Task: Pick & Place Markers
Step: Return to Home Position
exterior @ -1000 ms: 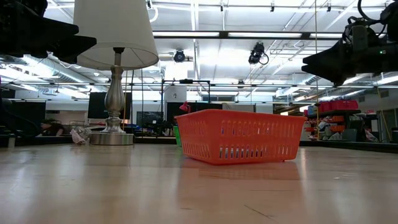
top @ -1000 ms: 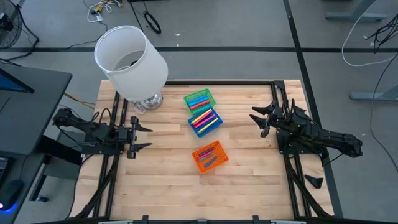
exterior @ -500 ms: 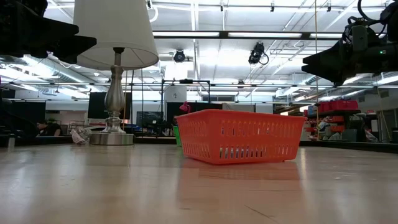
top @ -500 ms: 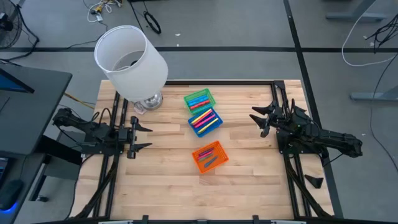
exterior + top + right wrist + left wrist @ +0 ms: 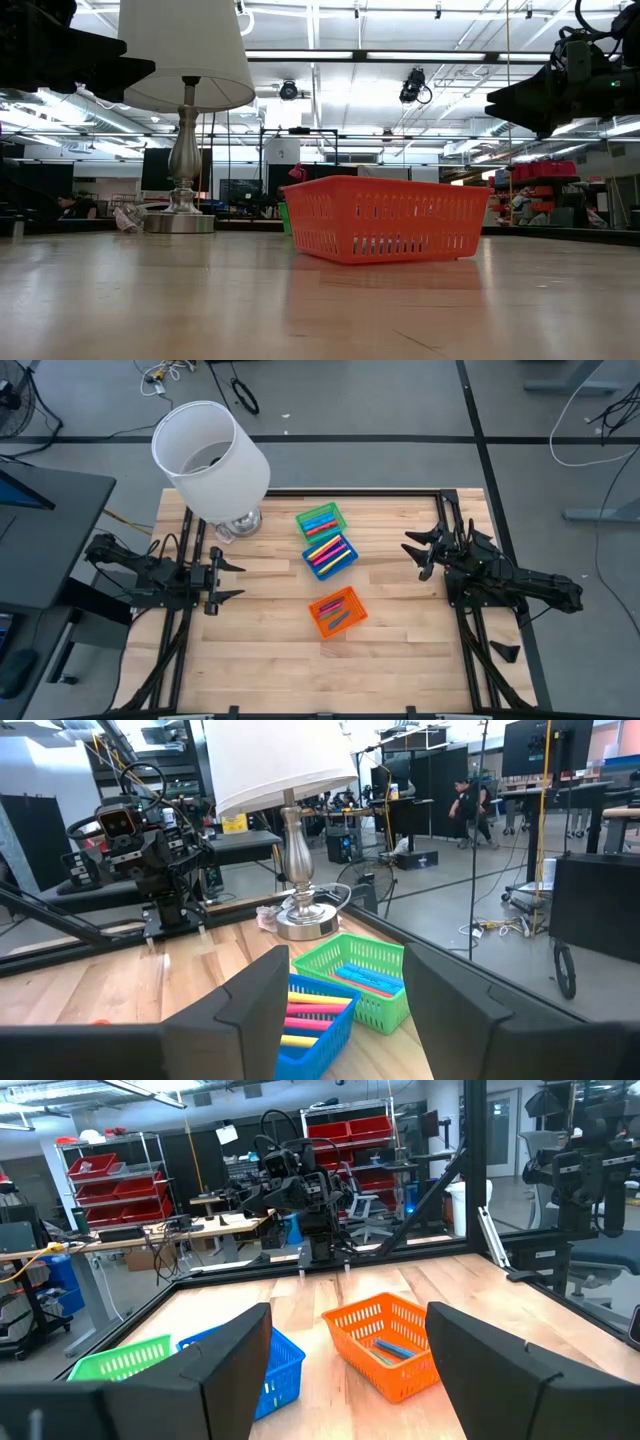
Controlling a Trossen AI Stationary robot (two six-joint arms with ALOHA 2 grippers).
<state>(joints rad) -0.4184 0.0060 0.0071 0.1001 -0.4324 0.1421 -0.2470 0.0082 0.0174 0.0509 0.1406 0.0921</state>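
Note:
Markers lie in three trays on the table's middle: a green tray (image 5: 320, 520) at the far side with blue and red markers, a blue tray (image 5: 330, 554) with pink, yellow and orange markers (image 5: 328, 550), and an orange tray (image 5: 337, 612) nearest, with pink, green and blue markers (image 5: 338, 614). My left gripper (image 5: 228, 575) is open and empty at the table's left. My right gripper (image 5: 415, 555) is open and empty at the table's right. The orange tray also shows in the low view (image 5: 385, 218) and the left wrist view (image 5: 385, 1342).
A table lamp with a white shade (image 5: 208, 460) and metal base (image 5: 238, 523) stands at the far left, beside the green tray. Bare wood lies along the near half of the table (image 5: 300, 670). People show far off in the room (image 5: 465, 795).

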